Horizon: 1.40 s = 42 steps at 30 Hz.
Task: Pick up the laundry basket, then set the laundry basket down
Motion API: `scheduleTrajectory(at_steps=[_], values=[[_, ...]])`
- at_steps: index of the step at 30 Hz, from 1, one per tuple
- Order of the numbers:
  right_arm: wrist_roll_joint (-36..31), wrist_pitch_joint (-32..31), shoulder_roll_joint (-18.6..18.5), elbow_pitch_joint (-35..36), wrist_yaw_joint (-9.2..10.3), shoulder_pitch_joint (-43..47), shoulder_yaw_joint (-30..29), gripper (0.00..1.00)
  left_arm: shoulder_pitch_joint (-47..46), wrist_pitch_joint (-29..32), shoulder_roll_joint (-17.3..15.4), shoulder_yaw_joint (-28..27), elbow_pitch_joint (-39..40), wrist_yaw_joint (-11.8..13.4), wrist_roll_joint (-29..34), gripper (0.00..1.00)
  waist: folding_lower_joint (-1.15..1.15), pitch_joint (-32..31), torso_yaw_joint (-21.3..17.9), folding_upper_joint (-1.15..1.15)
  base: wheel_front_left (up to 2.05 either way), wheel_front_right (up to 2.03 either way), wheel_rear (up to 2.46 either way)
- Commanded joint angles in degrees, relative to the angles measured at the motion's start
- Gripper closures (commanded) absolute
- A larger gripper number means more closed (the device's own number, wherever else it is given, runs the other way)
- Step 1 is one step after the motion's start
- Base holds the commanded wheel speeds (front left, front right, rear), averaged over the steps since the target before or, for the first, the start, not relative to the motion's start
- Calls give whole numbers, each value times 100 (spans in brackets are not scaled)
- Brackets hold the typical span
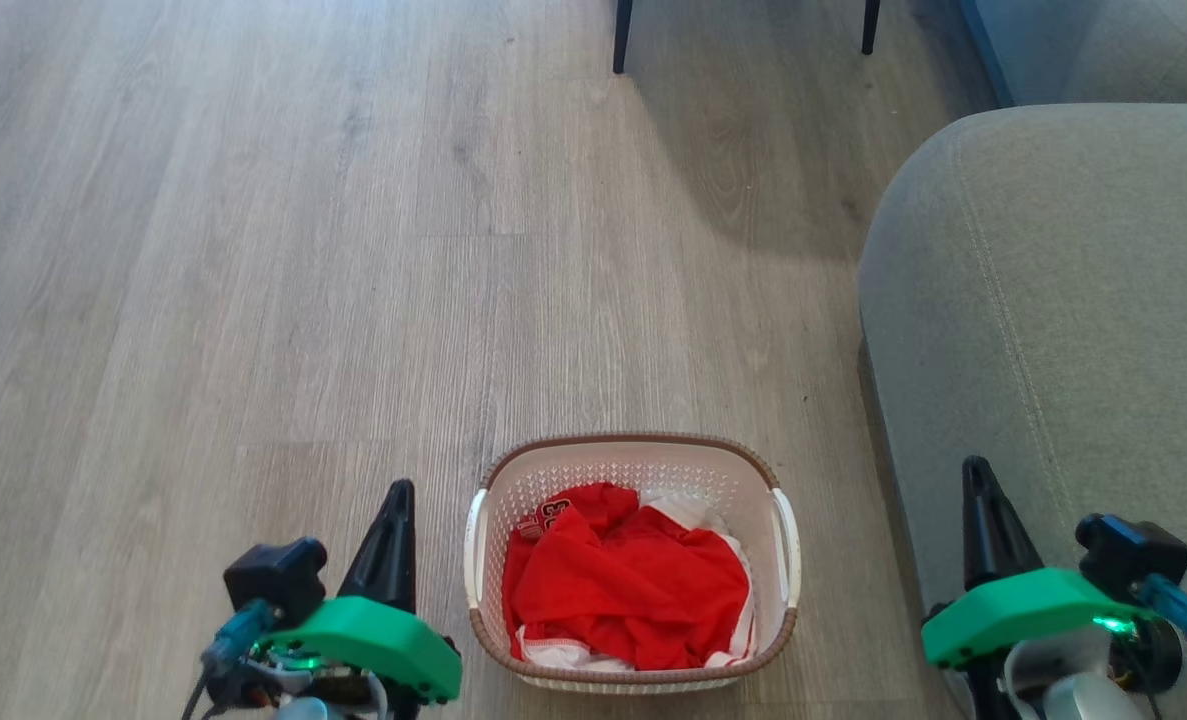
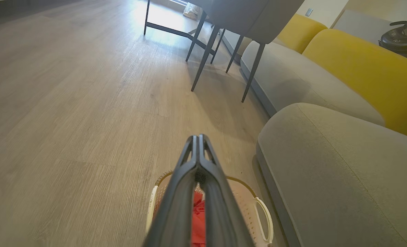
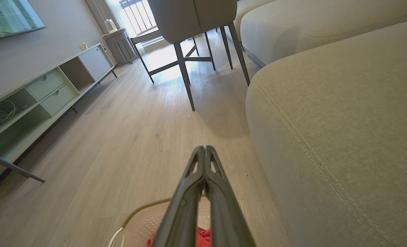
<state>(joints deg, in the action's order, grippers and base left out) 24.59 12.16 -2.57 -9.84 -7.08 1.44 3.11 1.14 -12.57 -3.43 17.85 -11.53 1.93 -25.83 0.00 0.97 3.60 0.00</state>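
In the head view the laundry basket (image 1: 633, 440) sits on the wood floor (image 1: 253, 250) at bottom centre, red clothes (image 1: 633, 590) inside, between the left gripper (image 1: 399, 495) and right gripper (image 1: 975, 475), touching neither. The wrist views show both pairs of fingers (image 2: 179, 202) pressed together, empty. The left wrist view adds yellow cushions (image 2: 361, 68) at upper right; the right wrist view, a low cabinet (image 3: 52, 89) at left, its shelf contents too dim to name.

White perforated laundry basket (image 1: 633, 560), brown rim, upright on floor, red & white clothes inside
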Motion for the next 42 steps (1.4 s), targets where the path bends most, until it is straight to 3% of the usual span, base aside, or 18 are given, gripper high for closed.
scheduleTrajectory(at_steps=[1, 42], values=[[231, -43, -87, 157, -7, -275, -46, 100, -301, 44, -50, -128, 160, -58, -220, 100, 0, -2, -7, 0, 0, 0, 0], [2829, -643, -153, -55, -20, -451, -276, 100, -456, 628, -125, -851, 12, -398, -2807, 100, 0, -31, -142, 0, 0, 0, 0]])
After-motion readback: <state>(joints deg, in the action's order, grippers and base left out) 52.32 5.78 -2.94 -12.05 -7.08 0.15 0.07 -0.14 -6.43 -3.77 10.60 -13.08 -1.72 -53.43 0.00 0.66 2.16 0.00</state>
